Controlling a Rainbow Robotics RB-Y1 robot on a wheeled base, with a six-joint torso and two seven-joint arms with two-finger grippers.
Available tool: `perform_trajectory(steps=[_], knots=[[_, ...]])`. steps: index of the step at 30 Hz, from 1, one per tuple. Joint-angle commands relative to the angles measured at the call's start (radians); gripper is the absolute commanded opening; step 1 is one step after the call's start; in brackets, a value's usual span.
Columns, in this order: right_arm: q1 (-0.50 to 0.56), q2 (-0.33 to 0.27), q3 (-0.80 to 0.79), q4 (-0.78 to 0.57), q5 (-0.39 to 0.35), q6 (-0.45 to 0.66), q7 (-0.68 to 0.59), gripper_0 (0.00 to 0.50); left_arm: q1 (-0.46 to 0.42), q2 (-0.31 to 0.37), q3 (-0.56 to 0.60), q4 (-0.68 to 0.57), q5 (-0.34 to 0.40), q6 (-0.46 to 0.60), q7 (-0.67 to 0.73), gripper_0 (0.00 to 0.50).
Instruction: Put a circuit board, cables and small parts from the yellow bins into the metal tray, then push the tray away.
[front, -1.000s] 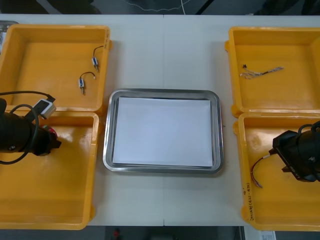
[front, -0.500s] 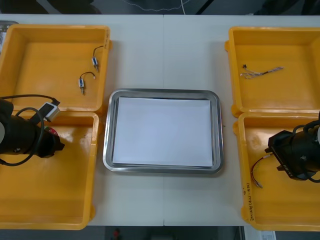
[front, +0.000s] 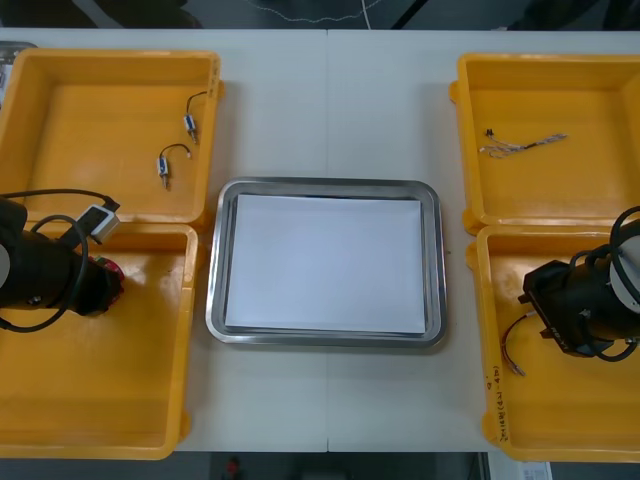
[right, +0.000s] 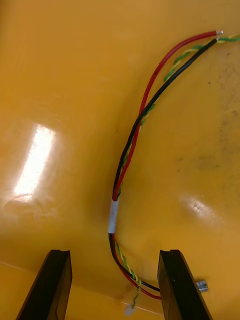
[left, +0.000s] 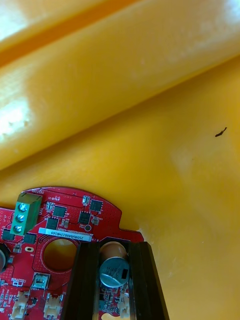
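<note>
A round red circuit board (left: 65, 220) lies in the near-left yellow bin (front: 100, 400), close to the bin's wall. My left gripper (left: 115, 247) is shut on the board, its fingers pinching a round component at the board's edge. In the front view the left gripper (front: 112, 283) is near the bin's far wall, with a bit of the red board (front: 108, 268) showing. My right gripper (right: 114, 255) stands open in the near-right bin (front: 560, 420), with a red, black and yellow cable (right: 135, 130) running out from between its fingers. The metal tray (front: 325, 187) sits between the bins, white inside.
The far-left bin (front: 60, 110) holds two short black cables (front: 175, 145). A thin twisted cable (front: 520, 145) lies in the far-right bin (front: 590, 190). A small metal part (right: 201, 285) rests beside my right gripper's finger. Bare table lies beyond the tray.
My left gripper's fingers have closed on the circuit board. The right gripper has slid left across its bin, closer to the cable, still open.
</note>
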Motion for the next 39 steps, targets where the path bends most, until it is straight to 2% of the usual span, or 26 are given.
perform_trajectory(steps=[1, 12, 22, 27, 32, 39], knots=[[-0.021, 0.012, 0.017, 0.008, 0.013, -0.014, -0.037, 0.5, -0.028, 0.049, 0.0, -0.008, -0.003, 0.014, -0.101, 0.0], [-0.024, 0.01, 0.02, 0.059, 0.021, -0.055, -0.062, 0.5, -0.031, 0.051, 0.124, -0.124, 0.007, 0.253, -0.095, 0.0], [-0.032, 0.01, 0.04, 0.063, 0.023, -0.054, -0.104, 0.5, -0.032, 0.049, 0.219, -0.276, 0.015, 0.418, -0.078, 0.0], [-0.032, 0.012, 0.043, 0.063, 0.023, -0.054, -0.12, 0.5, -0.058, 0.048, 0.225, -0.361, 0.018, 0.491, -0.061, 0.001], [-0.036, 0.012, 0.047, 0.076, 0.021, -0.055, -0.127, 0.5, -0.101, 0.017, 0.218, -0.42, 0.027, 0.563, -0.054, 0.0], [-0.036, 0.01, 0.047, 0.077, 0.024, -0.057, -0.132, 0.5, -0.198, -0.024, 0.126, -0.453, 0.033, 0.604, -0.035, 0.0]])
